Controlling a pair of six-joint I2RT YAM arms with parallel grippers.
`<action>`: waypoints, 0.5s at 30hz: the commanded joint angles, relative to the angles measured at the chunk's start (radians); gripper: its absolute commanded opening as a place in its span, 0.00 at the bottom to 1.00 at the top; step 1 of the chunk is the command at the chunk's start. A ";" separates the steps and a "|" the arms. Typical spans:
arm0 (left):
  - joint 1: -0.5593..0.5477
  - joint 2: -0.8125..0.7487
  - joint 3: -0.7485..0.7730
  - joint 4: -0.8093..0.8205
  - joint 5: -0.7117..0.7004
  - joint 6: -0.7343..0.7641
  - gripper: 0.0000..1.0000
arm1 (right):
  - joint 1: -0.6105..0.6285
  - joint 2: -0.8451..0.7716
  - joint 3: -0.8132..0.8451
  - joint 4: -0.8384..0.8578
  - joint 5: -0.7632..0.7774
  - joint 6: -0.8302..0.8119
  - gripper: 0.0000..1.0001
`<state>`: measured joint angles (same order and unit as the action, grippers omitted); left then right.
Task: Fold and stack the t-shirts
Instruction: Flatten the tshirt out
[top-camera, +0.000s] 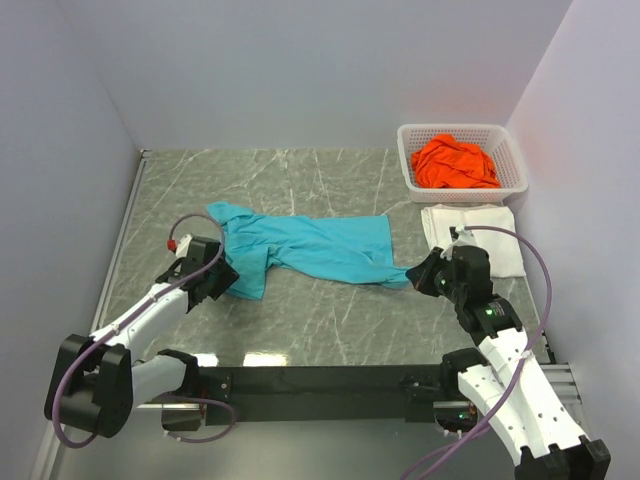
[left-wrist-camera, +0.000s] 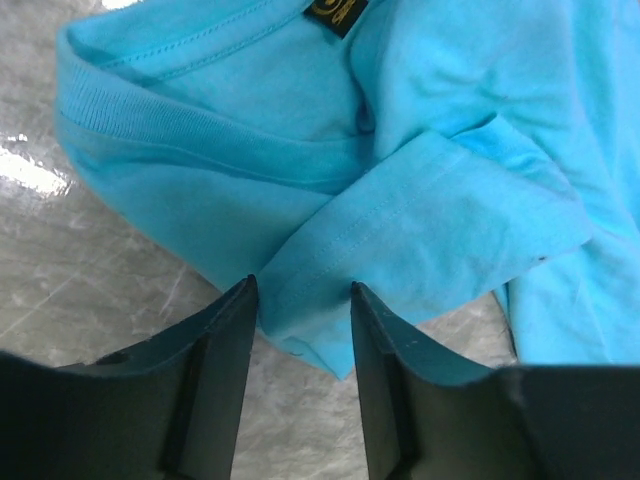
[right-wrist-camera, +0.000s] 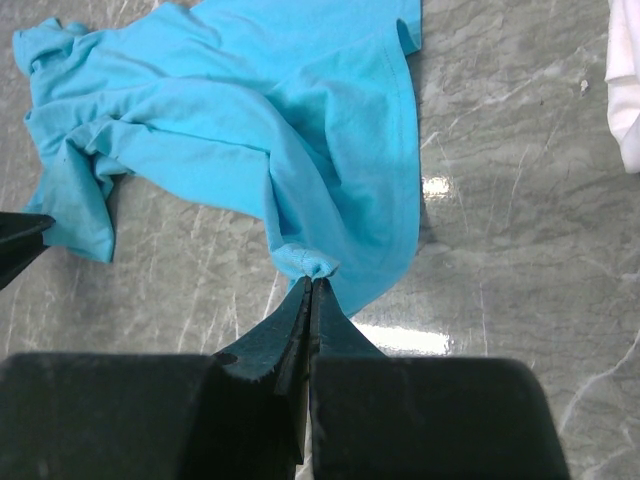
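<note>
Now; teal t-shirt (top-camera: 310, 248) rumpled, soft; right fingers (right-wrist-camera: 280, 335) pinch bunched edge

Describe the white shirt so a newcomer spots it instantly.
On the grey marble table, find the white lattice basket at the far right. On its near side lies the white t-shirt: neatly folded, unlike the crumpled orange t-shirt inside and the sprawled teal t-shirt.
</note>
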<state>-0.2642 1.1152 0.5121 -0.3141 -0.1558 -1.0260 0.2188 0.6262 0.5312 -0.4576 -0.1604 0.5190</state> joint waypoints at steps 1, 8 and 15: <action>0.002 -0.018 -0.029 0.043 0.035 -0.013 0.45 | -0.002 -0.002 0.020 0.022 -0.002 -0.011 0.00; -0.003 0.023 0.100 -0.014 -0.040 0.076 0.09 | -0.002 -0.008 0.021 0.017 -0.001 -0.011 0.00; -0.262 0.055 0.342 -0.126 -0.287 0.265 0.10 | -0.001 -0.017 0.010 0.020 0.009 -0.010 0.00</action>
<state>-0.4030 1.1515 0.7876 -0.4191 -0.3199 -0.8711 0.2188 0.6174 0.5312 -0.4576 -0.1646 0.5190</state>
